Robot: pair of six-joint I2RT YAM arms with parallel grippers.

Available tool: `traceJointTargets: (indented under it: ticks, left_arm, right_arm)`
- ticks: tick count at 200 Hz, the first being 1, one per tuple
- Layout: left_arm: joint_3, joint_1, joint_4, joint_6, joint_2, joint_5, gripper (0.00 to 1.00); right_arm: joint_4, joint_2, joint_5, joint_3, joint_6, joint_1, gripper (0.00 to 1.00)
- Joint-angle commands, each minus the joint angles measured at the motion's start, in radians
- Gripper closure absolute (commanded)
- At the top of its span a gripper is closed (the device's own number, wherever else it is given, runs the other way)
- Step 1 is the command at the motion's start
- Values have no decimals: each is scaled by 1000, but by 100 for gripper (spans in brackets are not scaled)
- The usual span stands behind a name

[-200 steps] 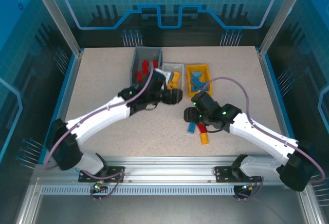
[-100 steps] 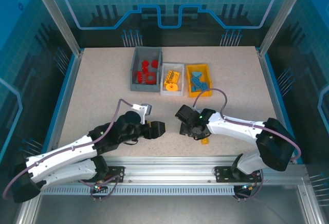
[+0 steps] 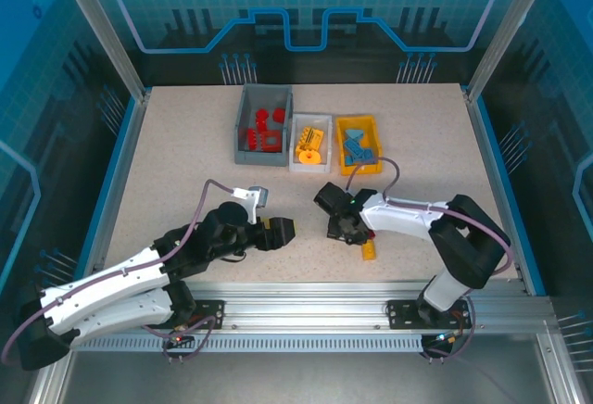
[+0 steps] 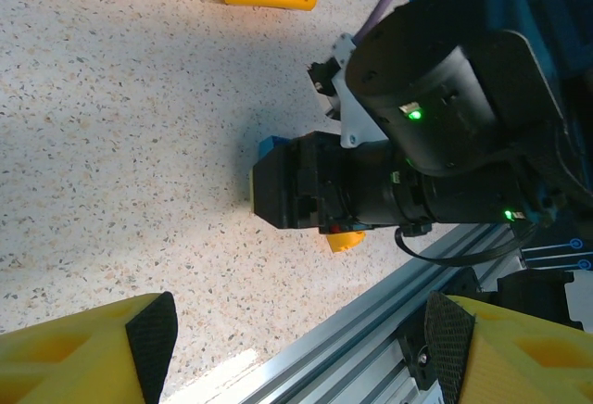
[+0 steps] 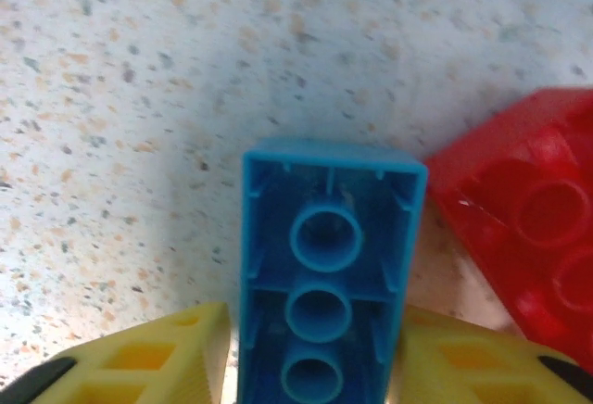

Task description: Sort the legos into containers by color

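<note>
A blue lego (image 5: 322, 265) lies underside up on the table, tubes showing. My right gripper (image 5: 320, 353) is closing on it, one yellow finger (image 5: 157, 358) at each long side. A red lego (image 5: 528, 228) lies just right of it. From above, the right gripper (image 3: 338, 226) is low on the table with a yellow lego (image 3: 369, 251) beside it. My left gripper (image 3: 283, 231) hovers open and empty to its left, facing it. The dark grey container (image 3: 243, 121) holds red legos (image 3: 262, 129). The white container (image 3: 311, 118) holds yellow ones, and the yellow container (image 3: 340, 149) holds blue ones.
The three containers stand in a row at the back middle of the table. The metal rail (image 4: 371, 339) runs along the near edge, just in front of the left gripper. In the left wrist view the right gripper (image 4: 287, 191) sits low over the blue lego (image 4: 269, 147).
The left arm has drawn back from the containers to the front left. The right gripper came down over the blue lego and is closing on it.
</note>
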Motion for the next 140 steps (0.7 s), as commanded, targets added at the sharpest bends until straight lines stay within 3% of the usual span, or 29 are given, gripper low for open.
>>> traceJointTargets:
  ticks: [1, 25, 62, 98, 114, 140]
  left_arm:
    - [-16, -7, 7, -5, -9, 3, 25]
    - [-16, -7, 15, -6, -8, 1, 25]
    - [42, -8, 30, 18, 25, -10, 24]
    - [201, -6, 31, 78, 168, -18, 23]
    - [295, 0, 20, 113, 265, -17, 22]
    - [437, 51, -2, 122, 423, 22, 22]
  right_arm:
    - [13, 31, -2, 37, -29, -9, 63]
    - [4, 10, 27, 51, -54, 4, 74]
    - [-118, -155, 160, 131, -164, -12, 76]
    - [-119, -225, 88, 237, -445, -219, 76]
    - [-110, -172, 3, 321, -565, -324, 75]
    - [-137, -4, -32, 507, -695, -428, 76]
